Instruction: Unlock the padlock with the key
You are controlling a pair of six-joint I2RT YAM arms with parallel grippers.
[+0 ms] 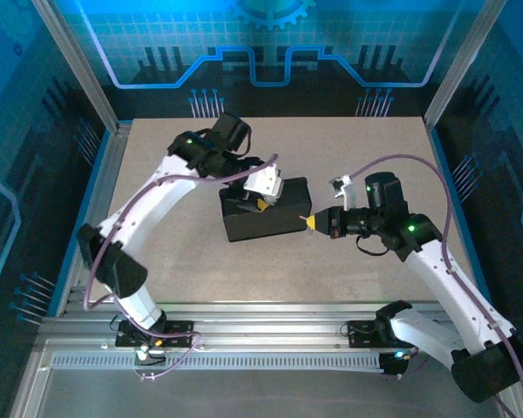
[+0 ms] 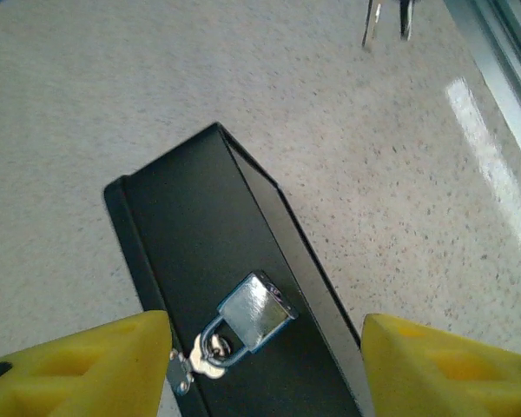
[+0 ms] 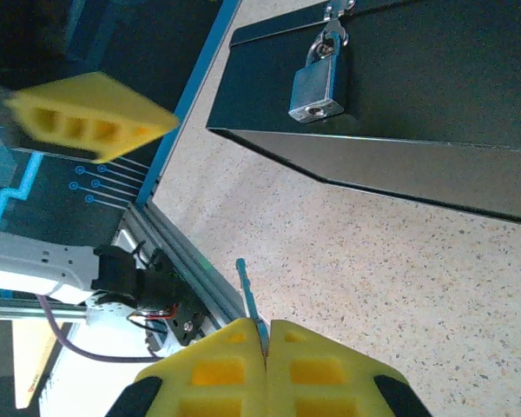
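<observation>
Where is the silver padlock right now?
The small silver padlock hangs from the hasp on the black metal box at mid-table, between the open left gripper's yellow fingers in the left wrist view.

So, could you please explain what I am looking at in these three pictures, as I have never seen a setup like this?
These are two robot arms bolted at the near edge of a table, each ending in a two-finger claw with yellow pads. The overhead picture comes from a fixed camera above and behind the arms; the other two come from cameras on the wrists, looking along each claw's own fingers.

On the table lies a black box with a silvery padlock hanging from its hasp.

The left claw is open, its pads either side of the box near the padlock. The right claw is shut on the key, whose thin blade sticks out between the pads, apart from the padlock but pointing roughly towards it.
</observation>
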